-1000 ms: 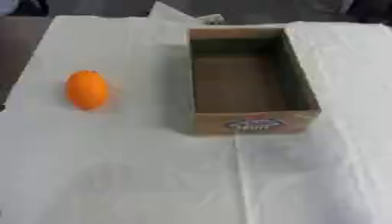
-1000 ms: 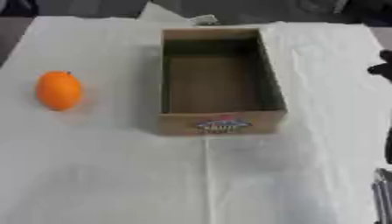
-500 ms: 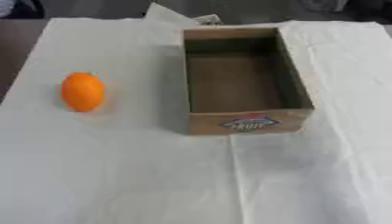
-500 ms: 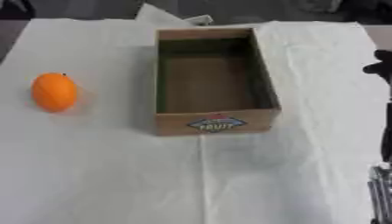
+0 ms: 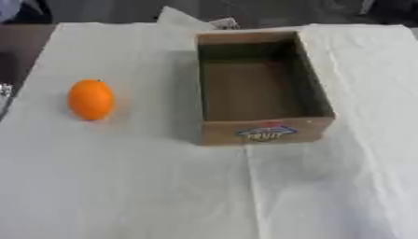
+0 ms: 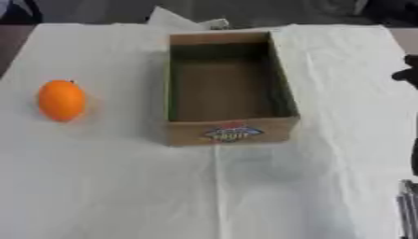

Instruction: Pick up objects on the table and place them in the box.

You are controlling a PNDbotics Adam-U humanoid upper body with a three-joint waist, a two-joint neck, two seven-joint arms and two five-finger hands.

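The orange fruit (image 5: 90, 99) lies on the white-clothed tabletop (image 5: 163, 186), well left of the open cardboard box (image 5: 261, 130). Right hand (image 6: 406, 74) at the right edge: finger state cannot be determined.

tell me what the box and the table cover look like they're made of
The box looks like plain brown cardboard: matte, with thin flat walls, raw edges and a printed label on its near wall. The table cover looks like thin white cloth or possibly paper sheeting: matte, with a straight fold crease and soft wrinkles; which of the two is hard to say.
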